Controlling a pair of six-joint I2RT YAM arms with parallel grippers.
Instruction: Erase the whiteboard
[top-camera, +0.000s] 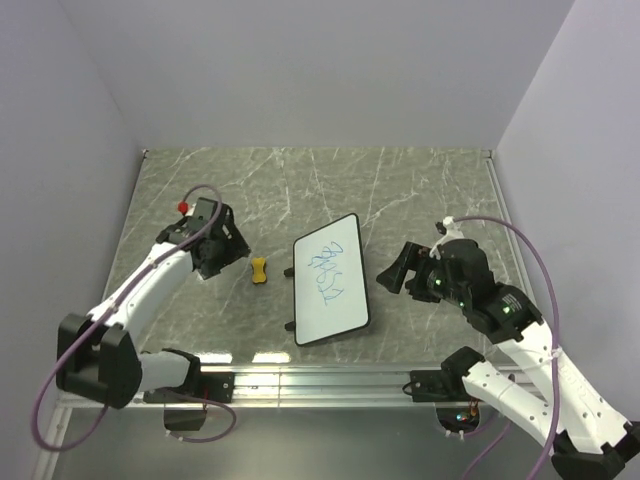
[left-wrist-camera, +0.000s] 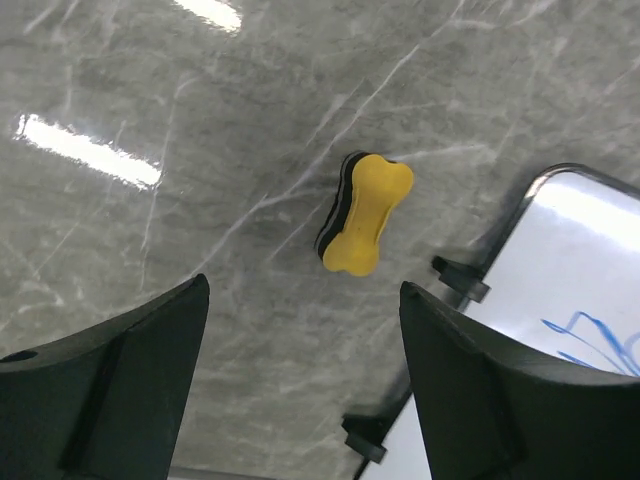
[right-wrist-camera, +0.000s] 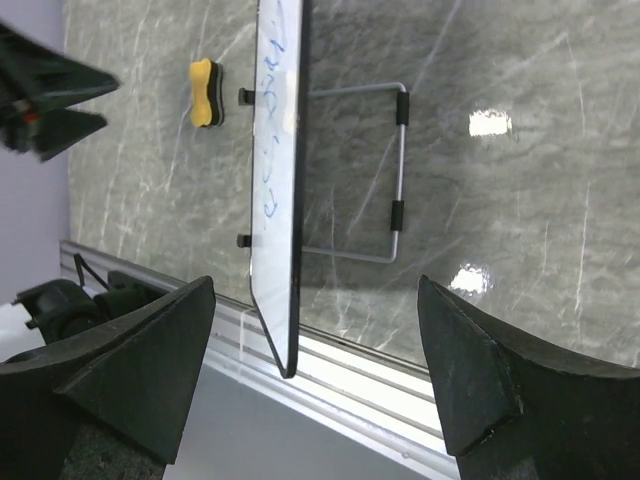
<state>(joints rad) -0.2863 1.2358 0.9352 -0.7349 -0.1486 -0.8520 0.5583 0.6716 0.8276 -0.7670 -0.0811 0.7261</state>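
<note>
Grey marble tabletop, whiteboard at centre frame, blue scribble intact. Yellow eraser just left of it, unheld. Open left pincer beside eraser; open right pincer right of whiteboard, empty. No wiping done: grasp and erasing all ahead.

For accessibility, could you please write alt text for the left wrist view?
A yellow bone-shaped eraser lies on the grey table beyond the open left pincer; a corner of the whiteboard, with blue marks, shows at right.

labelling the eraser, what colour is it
The eraser is yellow with a black layer, clearest in the left wrist view.
</note>
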